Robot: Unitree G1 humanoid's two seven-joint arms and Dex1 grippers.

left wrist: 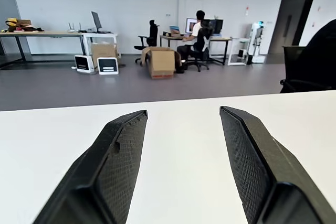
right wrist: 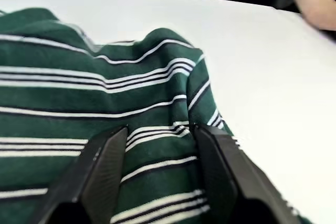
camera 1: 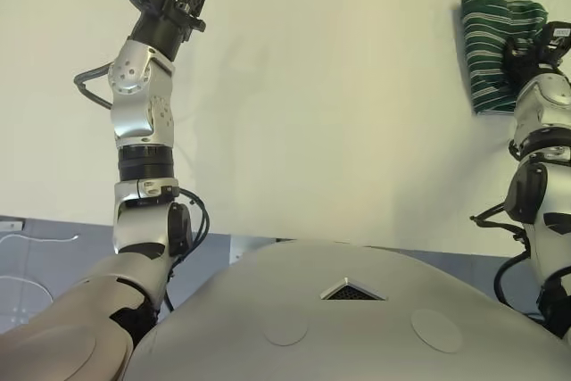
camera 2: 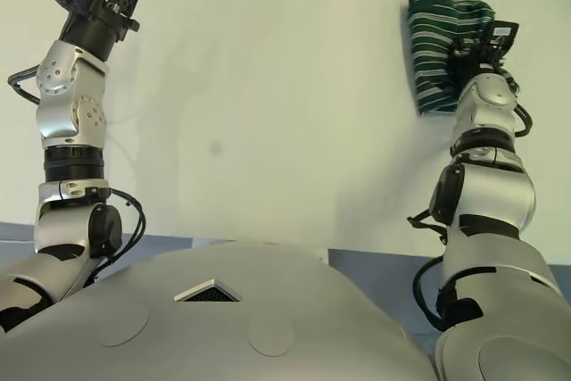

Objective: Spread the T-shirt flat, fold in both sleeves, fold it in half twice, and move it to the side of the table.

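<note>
While the soft green-striped T-shirt (camera 1: 486, 42) lies folded, right gripper (right wrist: 158, 129) splayed atop | left gripper (left wrist: 182, 113) parted

The T-shirt (camera 1: 489, 51), at two o'clock on the bench (camera 1: 339, 113), is dark green with thin white stripes set in close groups. The bench is plain off-white. The left hand (left wrist: 184, 115) is black, its pads (left wrist: 123, 166) carry a fine cross-hatched grid, and it bears a small white label. The right hand (right wrist: 160, 128) is matte black too.
</note>
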